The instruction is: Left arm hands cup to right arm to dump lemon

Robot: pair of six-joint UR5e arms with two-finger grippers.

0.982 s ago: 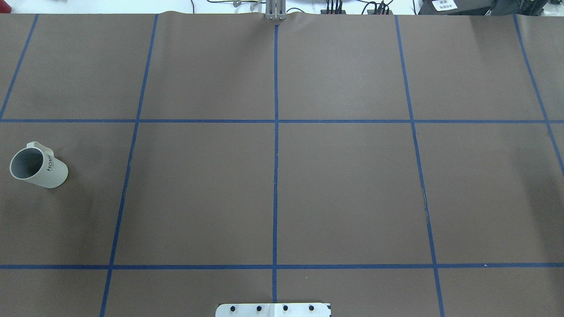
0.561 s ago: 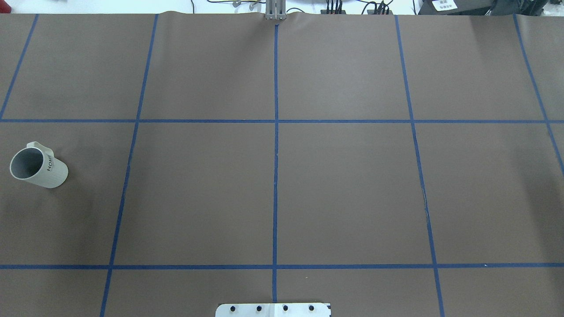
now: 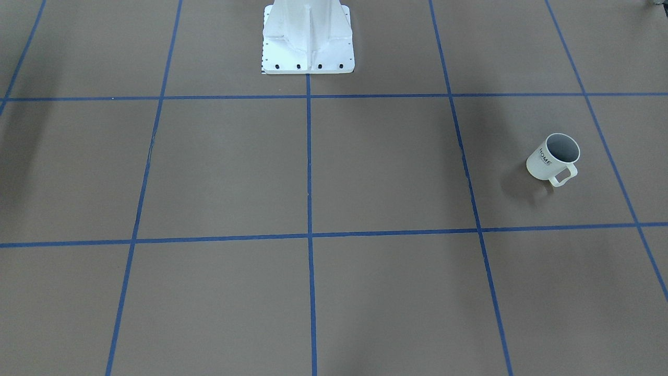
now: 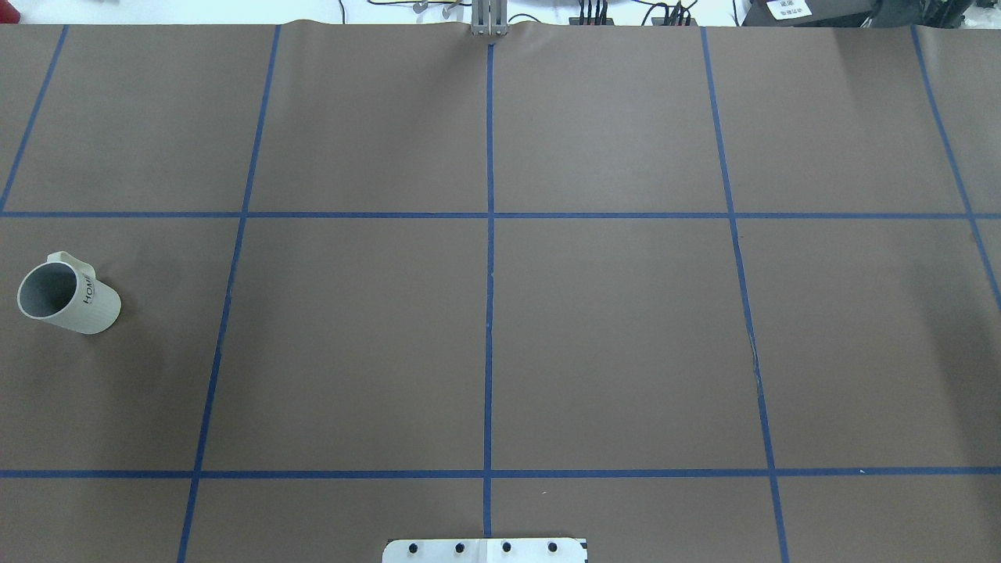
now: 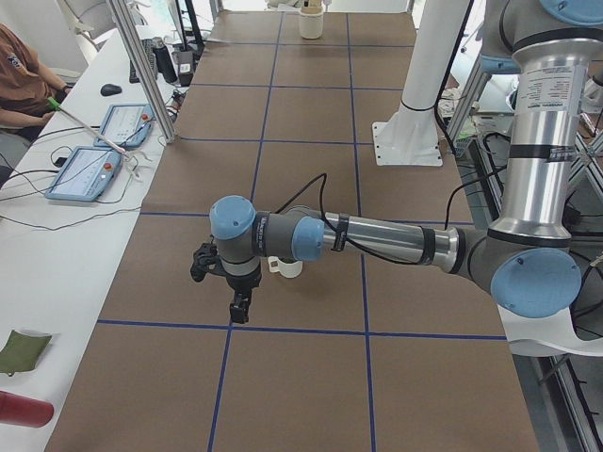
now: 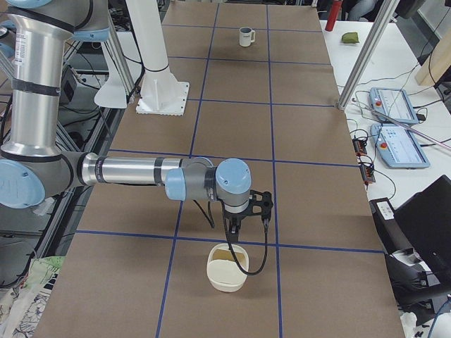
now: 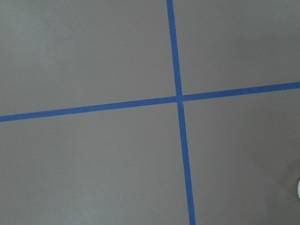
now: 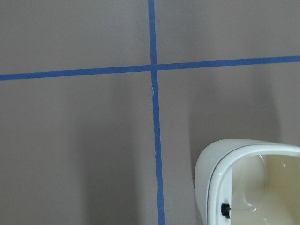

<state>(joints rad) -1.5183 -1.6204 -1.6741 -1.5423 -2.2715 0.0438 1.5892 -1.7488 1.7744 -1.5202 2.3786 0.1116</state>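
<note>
Located cup [image 4: 69,297] upright nr desk's left edge, close by left gripper [image 5: 239,309], far from right gripper [image 6: 237,227]; couldn't tell either's open/closed state.

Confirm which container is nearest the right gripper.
The cream bowl, close by the right gripper; the HOME mug stands at the opposite end of the table.

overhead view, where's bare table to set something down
The middle squares either side of the centre tape line are bare, from the base plate to the far edge. Only the cup sits at the left edge; a cream bowl is out of view beyond the right edge.
</note>
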